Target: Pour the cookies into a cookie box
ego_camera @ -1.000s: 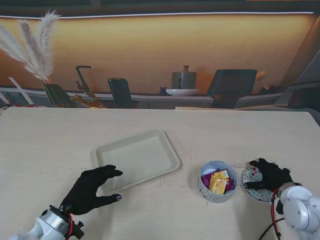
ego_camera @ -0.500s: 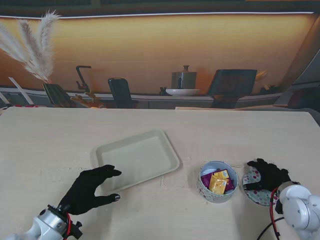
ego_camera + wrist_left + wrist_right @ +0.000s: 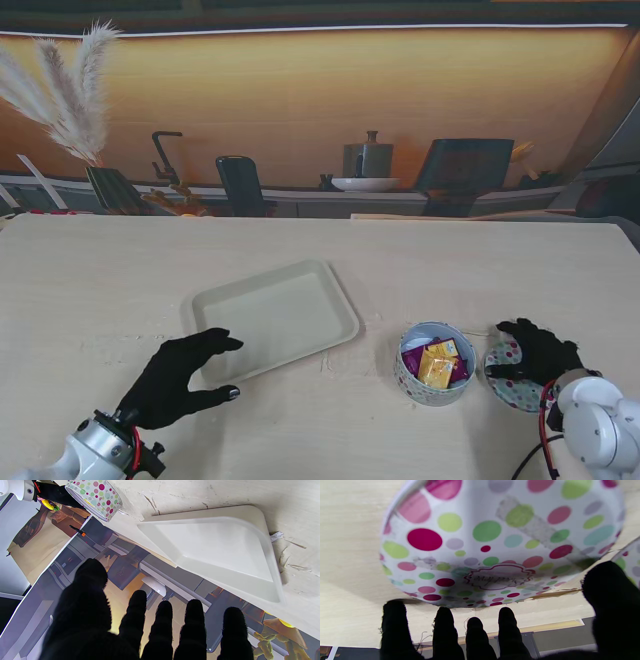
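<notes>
The round polka-dot cookie box (image 3: 416, 388) stands to the right of the middle, with wrapped cookies (image 3: 437, 364) in yellow and purple inside it. Its dotted lid (image 3: 505, 385) lies flat just right of it. My right hand (image 3: 540, 352) rests over the lid with its fingers spread, open; the right wrist view shows the lid (image 3: 500, 542) filling the frame beyond the fingertips (image 3: 443, 620). The cream tray (image 3: 285, 315) holds nothing. My left hand (image 3: 180, 378) is open at the tray's near left corner. In the left wrist view the tray (image 3: 212, 547) and box (image 3: 96, 497) lie ahead.
A wall picture of a kitchen runs along the table's far edge. The table's right edge lies well beyond the lid. Bare tabletop (image 3: 90, 290) stretches left of the tray and behind it.
My right hand has shifted slightly over the lid, toward the box. My left hand has barely moved. Box, lid and tray are where they were.
</notes>
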Controlling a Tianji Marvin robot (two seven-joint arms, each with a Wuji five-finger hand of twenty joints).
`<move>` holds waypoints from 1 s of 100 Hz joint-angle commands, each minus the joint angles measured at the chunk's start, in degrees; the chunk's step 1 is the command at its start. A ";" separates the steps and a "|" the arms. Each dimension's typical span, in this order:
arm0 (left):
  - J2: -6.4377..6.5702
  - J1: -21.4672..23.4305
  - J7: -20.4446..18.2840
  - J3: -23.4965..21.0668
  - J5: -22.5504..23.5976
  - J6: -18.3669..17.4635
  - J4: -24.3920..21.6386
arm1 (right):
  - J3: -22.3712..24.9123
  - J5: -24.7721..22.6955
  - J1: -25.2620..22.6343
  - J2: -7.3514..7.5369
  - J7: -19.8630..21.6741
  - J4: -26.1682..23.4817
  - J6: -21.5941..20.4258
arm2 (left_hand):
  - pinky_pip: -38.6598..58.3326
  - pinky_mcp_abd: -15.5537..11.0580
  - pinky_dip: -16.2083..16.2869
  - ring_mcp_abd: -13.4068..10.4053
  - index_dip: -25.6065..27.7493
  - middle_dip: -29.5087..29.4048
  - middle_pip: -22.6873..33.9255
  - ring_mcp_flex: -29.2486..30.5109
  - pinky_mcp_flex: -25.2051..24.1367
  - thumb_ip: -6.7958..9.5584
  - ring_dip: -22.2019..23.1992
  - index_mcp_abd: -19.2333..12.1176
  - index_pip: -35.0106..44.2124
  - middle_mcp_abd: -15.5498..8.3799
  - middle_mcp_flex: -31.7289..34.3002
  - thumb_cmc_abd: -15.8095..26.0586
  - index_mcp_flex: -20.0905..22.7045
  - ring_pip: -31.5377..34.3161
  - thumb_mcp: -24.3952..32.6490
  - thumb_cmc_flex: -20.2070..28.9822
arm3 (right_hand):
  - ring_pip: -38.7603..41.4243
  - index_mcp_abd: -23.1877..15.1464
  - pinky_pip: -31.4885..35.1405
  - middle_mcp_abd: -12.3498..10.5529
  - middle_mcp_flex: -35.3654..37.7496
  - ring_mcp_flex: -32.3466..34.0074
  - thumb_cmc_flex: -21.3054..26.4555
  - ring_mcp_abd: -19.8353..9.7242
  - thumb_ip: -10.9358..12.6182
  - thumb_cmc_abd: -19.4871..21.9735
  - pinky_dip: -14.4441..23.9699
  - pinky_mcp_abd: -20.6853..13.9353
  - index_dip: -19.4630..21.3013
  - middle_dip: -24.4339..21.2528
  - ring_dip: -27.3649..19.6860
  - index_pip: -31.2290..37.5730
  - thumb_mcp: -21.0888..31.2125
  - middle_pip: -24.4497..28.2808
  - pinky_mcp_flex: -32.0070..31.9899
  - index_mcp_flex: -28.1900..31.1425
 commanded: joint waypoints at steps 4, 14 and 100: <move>-0.41 0.83 -0.54 -0.45 0.46 -0.47 -0.57 | 0.29 -1.03 -2.25 -0.63 1.62 0.12 -1.46 | -0.88 -1.46 0.38 -1.27 0.26 -0.37 -0.22 1.02 0.06 -1.22 -0.39 -1.17 0.72 -1.43 1.15 2.31 1.28 0.62 -0.18 0.65 | 5.09 -0.36 13.44 -1.14 -0.73 3.99 -3.05 0.27 -0.14 0.84 4.03 1.68 0.59 -0.01 3.06 0.52 -1.08 0.14 3.84 -1.69; -0.46 1.01 -0.38 -0.80 0.49 -0.82 -0.57 | 1.25 -0.75 -3.22 -0.75 1.74 -1.28 -1.88 | -0.87 -1.40 0.41 -1.23 0.30 -0.35 -0.12 1.17 0.24 -1.19 -0.38 -1.16 0.82 -1.38 1.33 2.32 1.42 0.73 -0.11 0.65 | 4.67 -0.15 12.92 -1.36 -0.74 3.55 -3.30 0.16 -0.09 1.24 3.76 1.71 0.40 -0.19 2.85 0.32 -1.24 -0.10 3.18 -1.68; -0.17 1.66 -2.82 -2.08 -0.58 -0.40 -1.30 | 3.37 -3.41 -6.23 0.11 8.41 -4.95 -5.40 | -1.57 -1.82 0.20 -1.51 0.26 -0.52 -0.32 1.00 0.09 -1.03 -0.69 -1.24 0.80 -1.61 1.15 1.79 1.32 0.44 0.66 1.48 | 4.29 -0.40 14.06 -0.23 -0.55 4.08 4.02 0.85 -0.04 -7.12 3.33 3.76 0.23 -0.28 2.46 0.27 0.09 -0.02 6.62 -1.48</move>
